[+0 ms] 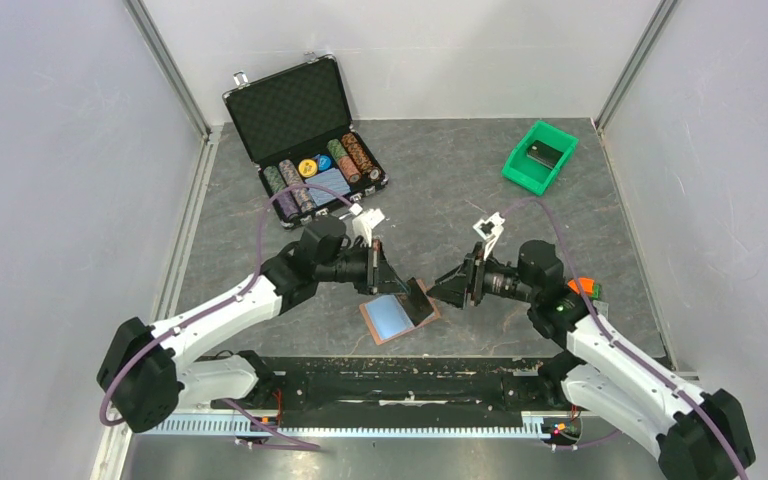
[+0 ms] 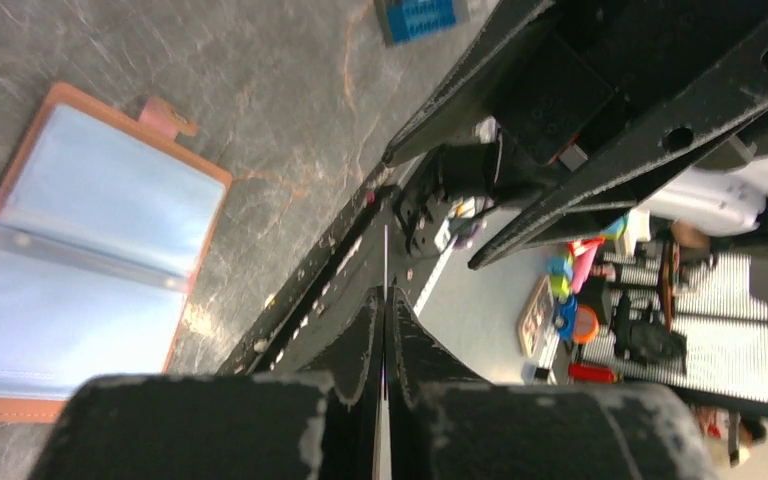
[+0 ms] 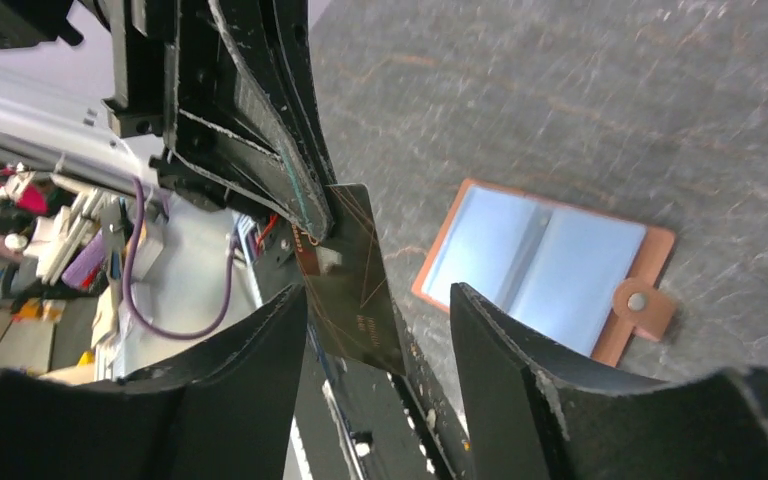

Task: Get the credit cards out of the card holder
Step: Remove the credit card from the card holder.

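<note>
The card holder (image 1: 388, 322) lies open and flat on the grey table, brown outside with light blue lining, also in the left wrist view (image 2: 90, 250) and the right wrist view (image 3: 545, 265). One dark credit card (image 1: 419, 296) hangs in the air above the holder's right edge. My left gripper (image 1: 397, 283) is shut on it; from its own camera the card shows as a thin edge (image 2: 385, 250) sticking out past the closed fingertips (image 2: 372, 330). My right gripper (image 3: 378, 292) stands open, its fingers on either side of the card's (image 3: 350, 275) free end without touching it.
An open black case (image 1: 305, 130) with poker chips stands at the back left. A green bin (image 1: 558, 160) holding a black block (image 1: 542, 155) is at the back right. A small orange and green object (image 1: 585, 287) lies beside the right arm. The black rail (image 1: 400, 385) runs along the near edge.
</note>
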